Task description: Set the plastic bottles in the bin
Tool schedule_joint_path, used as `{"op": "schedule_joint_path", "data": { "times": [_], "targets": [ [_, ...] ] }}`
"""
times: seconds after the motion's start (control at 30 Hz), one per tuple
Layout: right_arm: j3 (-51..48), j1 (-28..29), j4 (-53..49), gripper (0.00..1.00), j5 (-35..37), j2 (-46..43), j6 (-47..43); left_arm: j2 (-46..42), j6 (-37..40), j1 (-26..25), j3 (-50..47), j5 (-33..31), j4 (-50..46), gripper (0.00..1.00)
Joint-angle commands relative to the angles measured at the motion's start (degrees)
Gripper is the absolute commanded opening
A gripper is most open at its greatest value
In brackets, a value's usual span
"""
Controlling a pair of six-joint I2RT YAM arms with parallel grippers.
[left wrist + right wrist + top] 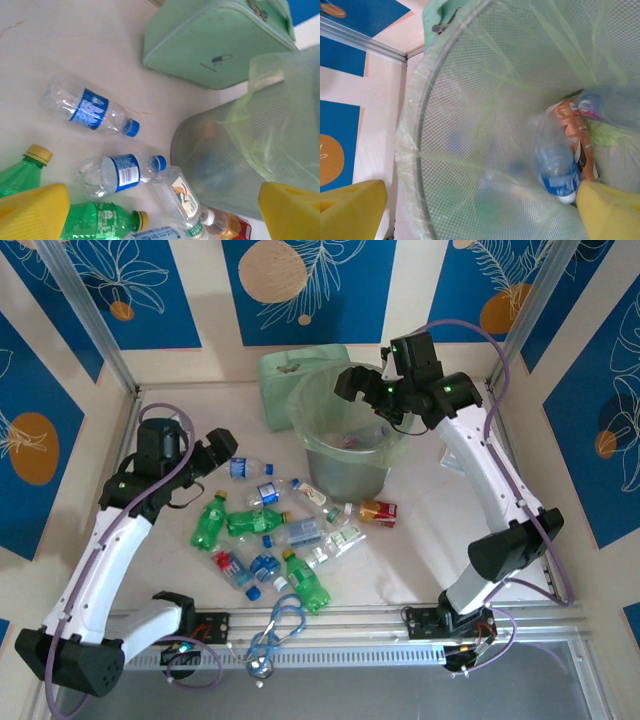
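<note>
We see the likeliest trouble on the left side. The left gripper (218, 450) hovers at the far left edge of the heap of small plastic drink bottles (280, 530) on the pale table (200, 405). Its yellow fingers (32, 212) are spread wide with nothing between them. The bottles lie on their sides and several touch, so a closing pinch could catch two at once or set a round one rolling away.

The clear bottle with a blue label and blue cap (85, 107) lies apart from the others and looks to us the safest pick. Its thin wall may still buckle and slip out of the grasp. A second clear blue-labelled bottle (120, 172) lies against a clear flat-sided bottle (177, 192), so a grasp there is riskier.

The large round grey mesh bin, lined with translucent pale-green plastic, stands just beyond the heap, in front of a flat mint-green square box (290, 375). The right gripper (352, 382) hangs over the bin's mouth, its fingers (352, 210) apart and empty. If the left arm carries a bottle over while that arm is there, the two could meet above the rim. A finger could also snag the loose liner folded over the rim.

Down in the bin we make out a clear bottle with a blue label (555, 170), blurred, beside a crumpled orange-brown labelled piece (570, 122). Another pale shape lies behind them, too blurred to name. About a dozen bottles remain on the table, so we judge the task to be early.
</note>
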Motion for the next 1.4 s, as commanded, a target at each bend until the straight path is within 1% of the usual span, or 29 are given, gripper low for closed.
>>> {"op": "schedule_joint_path", "data": {
  "times": [0.0, 0.13, 0.27, 0.37, 0.47, 0.57, 0.73, 1.07, 1.37],
  "targets": [
    [1.98, 2.09, 0.45, 0.97, 0.59, -4.86, -1.52, 2.68, -0.51, 3.51, -1.18, 1.64, -0.62, 0.94],
    [-0.11, 6.14, 1.53, 0.97, 2.23, -9.51, -2.32, 7.90, -3.47, 7.79, -2.42, 4.21, 2.24, 0.91],
    [-4.98, 11.28, 2.89, 0.97, 4.84, -14.73, -2.55, 14.62, -7.55, 11.03, -3.72, 7.18, 6.32, 0.87],
    [-9.83, 15.21, 3.87, 0.97, 6.97, -18.39, -1.87, 18.93, -10.03, 11.54, -3.75, 8.38, 9.17, 0.87],
    [-14.27, 18.77, 3.93, 0.97, 9.54, -20.93, -1.25, 22.41, -12.49, 11.55, -3.40, 8.81, 11.16, 0.90],
    [-17.88, 20.78, 3.75, 0.97, 10.80, -22.29, 0.18, 25.74, -14.03, 11.46, -2.72, 9.07, 12.14, 0.90],
    [-21.45, 22.56, 5.30, 0.97, 11.24, -22.97, 2.28, 30.66, -14.46, 11.34, 0.07, 5.46, 10.11, 0.90],
    [-21.55, 23.76, 5.88, 0.97, 11.14, -20.86, 2.82, 38.62, -16.81, 9.92, 4.24, 5.18, 10.98, 0.89],
    [-22.08, 23.06, 5.62, 0.97, 11.68, -20.60, 2.99, 42.82, -18.41, 7.81, 6.76, 4.54, 9.92, 0.91]
  ]
}}
